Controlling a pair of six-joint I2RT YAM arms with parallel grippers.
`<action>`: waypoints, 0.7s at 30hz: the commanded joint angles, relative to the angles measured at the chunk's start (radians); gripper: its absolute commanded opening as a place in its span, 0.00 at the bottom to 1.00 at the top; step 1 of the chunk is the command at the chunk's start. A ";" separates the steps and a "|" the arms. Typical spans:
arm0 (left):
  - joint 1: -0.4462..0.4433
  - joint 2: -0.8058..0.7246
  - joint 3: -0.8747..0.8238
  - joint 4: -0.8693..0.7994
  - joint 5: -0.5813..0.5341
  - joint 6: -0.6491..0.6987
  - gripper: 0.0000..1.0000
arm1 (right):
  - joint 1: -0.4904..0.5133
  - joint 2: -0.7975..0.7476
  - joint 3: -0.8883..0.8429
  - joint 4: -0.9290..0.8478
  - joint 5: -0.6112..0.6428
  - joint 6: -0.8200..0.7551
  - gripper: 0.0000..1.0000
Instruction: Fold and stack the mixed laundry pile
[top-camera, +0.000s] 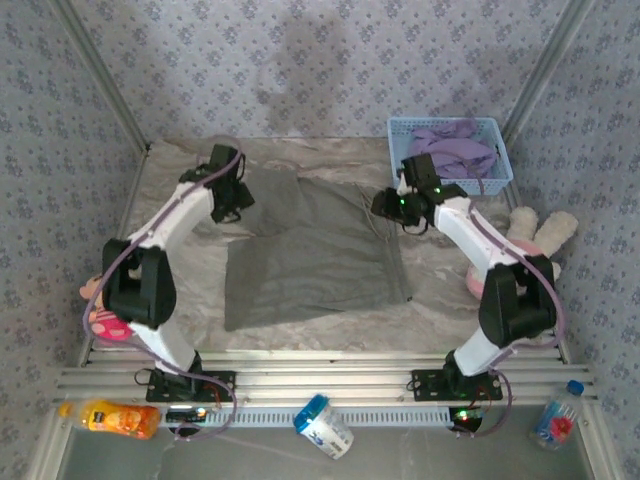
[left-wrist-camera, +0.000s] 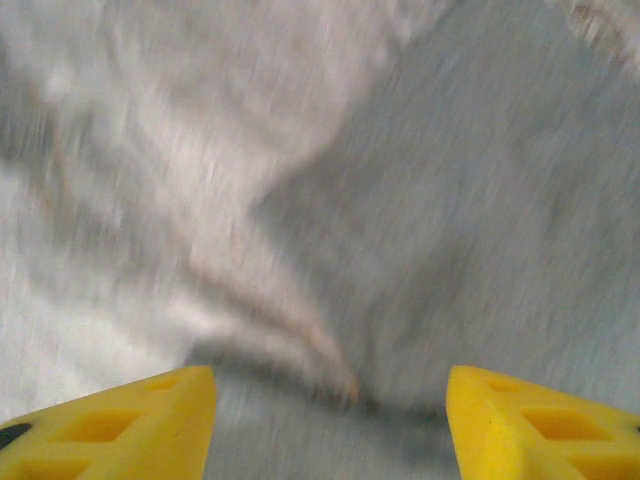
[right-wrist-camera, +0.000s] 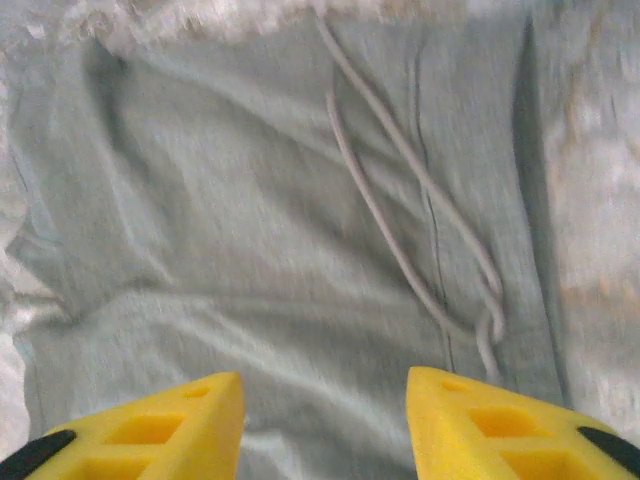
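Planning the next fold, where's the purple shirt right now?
Top view: the purple shirt is in the basket, far right, just behind the right gripper.

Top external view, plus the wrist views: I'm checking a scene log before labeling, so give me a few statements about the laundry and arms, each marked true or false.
1. The gray garment lies spread on the table. True.
2. The lavender T-shirt sits in the blue basket. True.
3. The left gripper has its jaws shut on cloth. False: the jaws stand open with nothing between them.
4. The right gripper hangs over the basket. False: it is over the gray garment, jaws open.
5. The orange bottle stands upright. False: it lies on its side at the near left edge.
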 joint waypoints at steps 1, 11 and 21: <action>0.025 0.159 0.159 -0.020 0.002 0.104 0.65 | -0.007 0.139 0.136 -0.005 0.057 -0.027 0.50; 0.052 0.479 0.479 -0.013 0.111 0.231 0.66 | 0.019 0.512 0.458 -0.036 0.162 -0.001 0.50; 0.053 0.612 0.561 0.018 0.140 0.217 0.46 | 0.013 0.646 0.481 -0.053 0.144 0.031 0.48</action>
